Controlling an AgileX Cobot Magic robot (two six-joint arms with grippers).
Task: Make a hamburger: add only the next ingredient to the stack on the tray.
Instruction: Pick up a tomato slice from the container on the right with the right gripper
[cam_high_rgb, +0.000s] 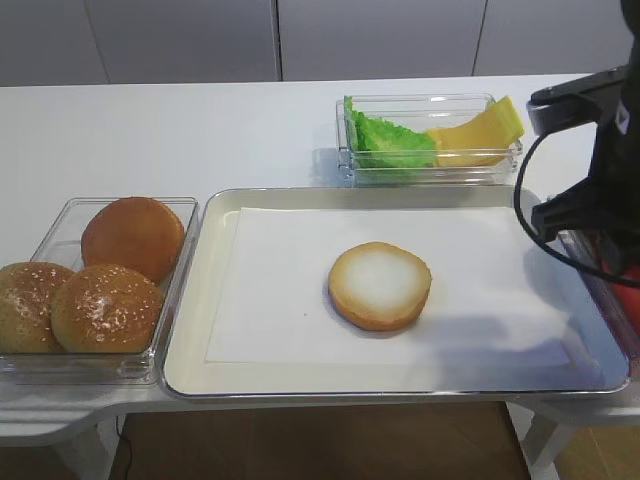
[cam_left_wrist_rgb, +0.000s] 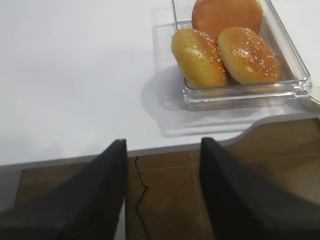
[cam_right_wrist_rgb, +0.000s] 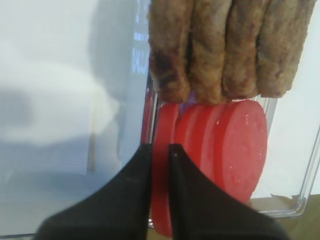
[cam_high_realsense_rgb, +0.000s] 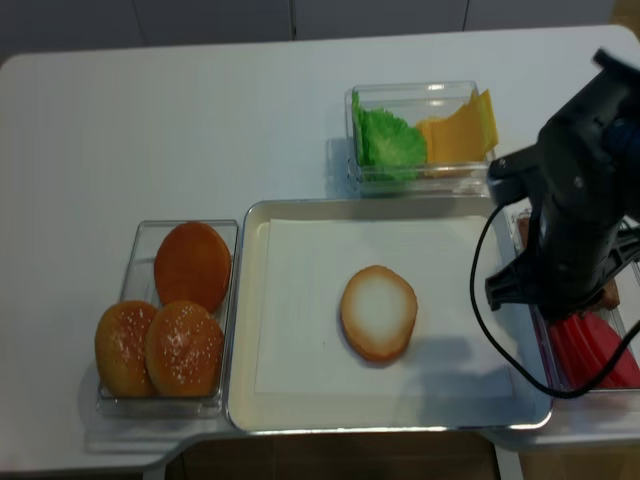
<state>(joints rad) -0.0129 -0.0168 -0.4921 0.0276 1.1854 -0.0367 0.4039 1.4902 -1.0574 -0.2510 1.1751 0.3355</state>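
Your right gripper (cam_right_wrist_rgb: 160, 152) pinches tomato slice (cam_right_wrist_rgb: 161, 200), standing edge-up in clear bin right of tray (cam_high_rgb: 200, 290); bun half (cam_high_rgb: 380, 285) waits mid-tray. Left gripper (cam_left_wrist_rgb: 162, 165) open, idle off worktop.

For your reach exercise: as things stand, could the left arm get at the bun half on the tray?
Probably yes. The bun half lies bare on the tray, nothing on or beside it, and the right arm works off to the far side. The left gripper hangs open off the table edge, holding nothing.
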